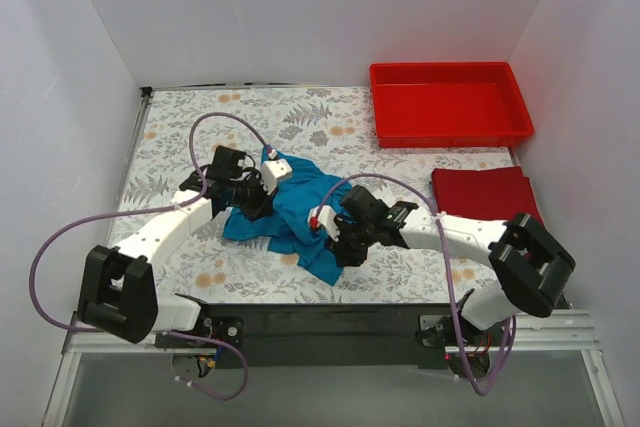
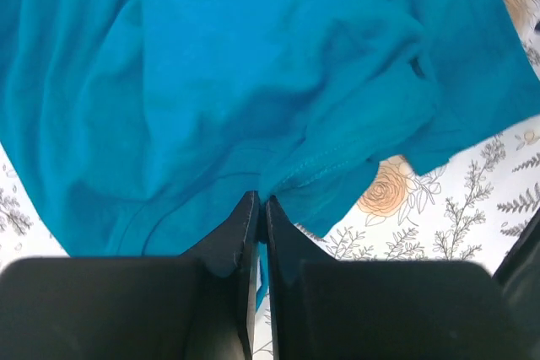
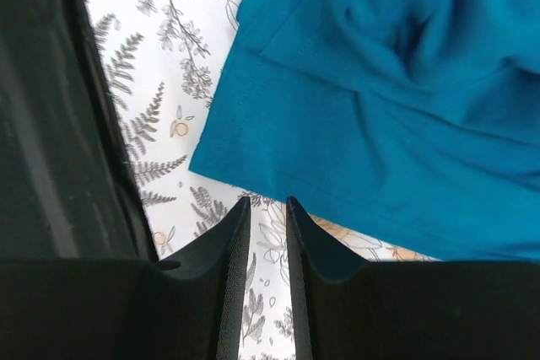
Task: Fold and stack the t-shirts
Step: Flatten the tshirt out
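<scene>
White panels [image 1: 330, 7] box in a table [image 1: 300, 107] covered with a leafy floral print, and from where I stand the job looks roughly half done. Nearest me, both arms reach out from the near edge and bend inward toward each other, wrists low over the cloth. The left arm [image 1: 165, 227] is bent with its elbow high above the table. The left gripper [image 2: 258, 201] has its jaws pressed together on a hem fold of the teal t-shirt [image 1: 300, 202], a sliver of cloth showing in the slit between them. The rest of that shirt spreads away beyond the tips in loose, rumpled folds. The right arm [image 1: 460, 232] angles in from the other side. The right gripper [image 3: 268, 201] has its jaws drawn nearly together, with only a thin strip of printed table between them and nothing held. A flat edge of the teal shirt lies just ahead of its tips and runs off to their right. So the teal t-shirt is an unfolded heap between the two grippers, and I judge it needs spreading flat, folding and stacking. Farther off, behind the right gripper's wrist, a red t-shirt [image 1: 485, 192] lies folded into a neat rectangle, well apart from the teal one. Farthest back, a red tray [image 1: 450, 135] sits near the rear panel.
</scene>
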Robot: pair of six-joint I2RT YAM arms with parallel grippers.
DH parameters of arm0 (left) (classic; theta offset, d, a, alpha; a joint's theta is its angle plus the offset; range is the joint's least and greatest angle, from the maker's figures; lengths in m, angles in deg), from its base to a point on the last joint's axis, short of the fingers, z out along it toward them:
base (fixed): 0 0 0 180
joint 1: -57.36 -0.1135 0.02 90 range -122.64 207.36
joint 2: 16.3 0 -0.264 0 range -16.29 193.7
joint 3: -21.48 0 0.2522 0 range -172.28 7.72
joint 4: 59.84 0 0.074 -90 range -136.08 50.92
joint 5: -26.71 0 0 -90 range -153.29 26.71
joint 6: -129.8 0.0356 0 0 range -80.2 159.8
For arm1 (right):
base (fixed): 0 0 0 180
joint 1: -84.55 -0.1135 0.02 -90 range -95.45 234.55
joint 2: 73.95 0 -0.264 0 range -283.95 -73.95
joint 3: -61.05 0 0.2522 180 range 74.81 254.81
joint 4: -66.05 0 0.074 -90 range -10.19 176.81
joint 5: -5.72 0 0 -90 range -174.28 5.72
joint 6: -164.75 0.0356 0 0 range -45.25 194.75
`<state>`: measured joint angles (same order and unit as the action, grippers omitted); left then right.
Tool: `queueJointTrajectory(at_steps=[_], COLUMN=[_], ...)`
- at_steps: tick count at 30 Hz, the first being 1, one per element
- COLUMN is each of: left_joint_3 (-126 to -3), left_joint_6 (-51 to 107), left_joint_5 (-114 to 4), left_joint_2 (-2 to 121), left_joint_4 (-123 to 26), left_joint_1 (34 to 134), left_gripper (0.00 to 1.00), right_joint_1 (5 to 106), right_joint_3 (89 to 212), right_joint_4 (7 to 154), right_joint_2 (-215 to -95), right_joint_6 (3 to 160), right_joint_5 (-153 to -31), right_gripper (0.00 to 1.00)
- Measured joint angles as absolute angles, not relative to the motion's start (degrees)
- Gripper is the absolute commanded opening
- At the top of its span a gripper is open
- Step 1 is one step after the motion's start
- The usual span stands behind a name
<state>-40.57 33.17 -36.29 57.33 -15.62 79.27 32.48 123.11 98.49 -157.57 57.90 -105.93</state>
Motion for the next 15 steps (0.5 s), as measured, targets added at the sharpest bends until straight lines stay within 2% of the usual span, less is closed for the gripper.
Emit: queueJointTrajectory(at_steps=[3, 11, 15], left_joint_3=[-43.39, -50.01, -51.13], left_joint_6=[30.72, 27.46, 27.40], left_joint_5=[-35.46, -35.35, -36.99], left_joint_2=[61.46, 67.14, 67.21], left_joint_4=[-13.83, -8.91, -7.86], left_joint_1=[75.68, 62.48, 55.79], left_gripper=[0.00, 0.00, 0.00], right_joint_1=[30.18, 27.89, 27.89], right_joint_3=[121.95, 122.60, 122.50], right_joint_4=[95.32, 88.52, 88.46], right_joint_2=[-160.87, -166.02, -165.78], right_joint_6=[56.99, 55.30, 55.04], right_joint_5=[-103.13, -95.28, -92.75], right_gripper=[0.28, 0.17, 0.04])
